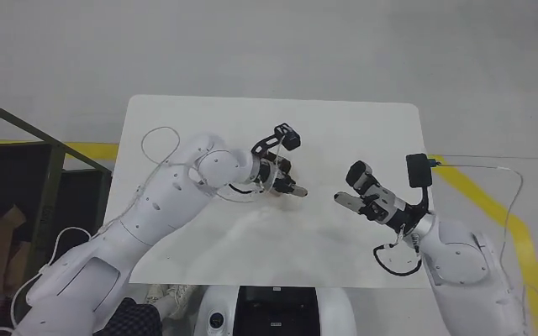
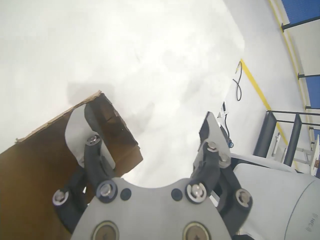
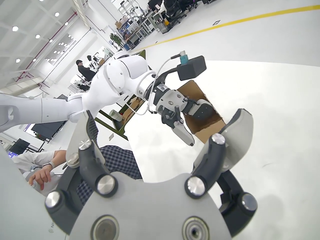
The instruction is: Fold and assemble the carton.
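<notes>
Where the two arms meet over the middle of a white surface (image 1: 252, 126), the left hand (image 1: 290, 186) and the right hand (image 1: 346, 186) face each other, near but apart. The left hand is open, its two fingers spread wide and clamping nothing.

A brown cardboard carton (image 2: 37, 163) lies against that hand on one side only. In the left wrist view, one finger (image 2: 77, 131) overlaps the carton's corner, in front of a darker inner face. The other finger (image 2: 212, 131) stands well clear of it over bare surface. The carton's upper edge looks rough and ragged.

In the right wrist view, the carton (image 3: 208, 128) sits behind the left hand (image 3: 202, 128), on the side away from the right hand. A dark-padded finger lies on its brown face, seemingly touching. The other, pale finger points free toward the camera, just beside the carton's near corner. Whether the carton lies flat or is partly raised cannot be told.

The right hand (image 3: 165, 117) is open too, its curved fingers wide apart with nothing between them. It is apart from the carton, with the left hand in between. A yellow line (image 1: 97, 151) runs along the floor beyond the surface.
</notes>
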{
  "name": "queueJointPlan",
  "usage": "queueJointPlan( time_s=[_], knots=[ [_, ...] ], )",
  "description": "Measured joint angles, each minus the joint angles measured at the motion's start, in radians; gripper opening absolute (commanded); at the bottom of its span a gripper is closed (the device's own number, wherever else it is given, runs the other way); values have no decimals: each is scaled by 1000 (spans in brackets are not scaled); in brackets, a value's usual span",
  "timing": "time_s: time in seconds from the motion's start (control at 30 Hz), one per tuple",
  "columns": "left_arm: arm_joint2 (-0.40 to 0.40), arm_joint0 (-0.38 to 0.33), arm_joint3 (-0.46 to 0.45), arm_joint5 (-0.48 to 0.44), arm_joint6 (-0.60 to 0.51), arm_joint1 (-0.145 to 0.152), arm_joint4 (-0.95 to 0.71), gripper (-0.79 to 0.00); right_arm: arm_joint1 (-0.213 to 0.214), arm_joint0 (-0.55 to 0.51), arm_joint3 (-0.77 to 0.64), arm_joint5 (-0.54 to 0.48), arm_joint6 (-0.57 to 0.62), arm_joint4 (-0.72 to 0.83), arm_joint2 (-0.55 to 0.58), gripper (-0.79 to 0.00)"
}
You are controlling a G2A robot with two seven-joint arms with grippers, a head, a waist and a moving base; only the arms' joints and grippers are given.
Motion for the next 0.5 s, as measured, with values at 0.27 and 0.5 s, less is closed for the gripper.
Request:
queueJointPlan(
  time_s=[0.27,0.5],
  knots=[
    [-162,109,-111,-122,88,42,-82,0,9,-15,-2,-26,5,70,37,0],
    [-300,190,-141,-272,190,68,-173,0,15,-24,1,-33,8,107,54,0]
  ],
)
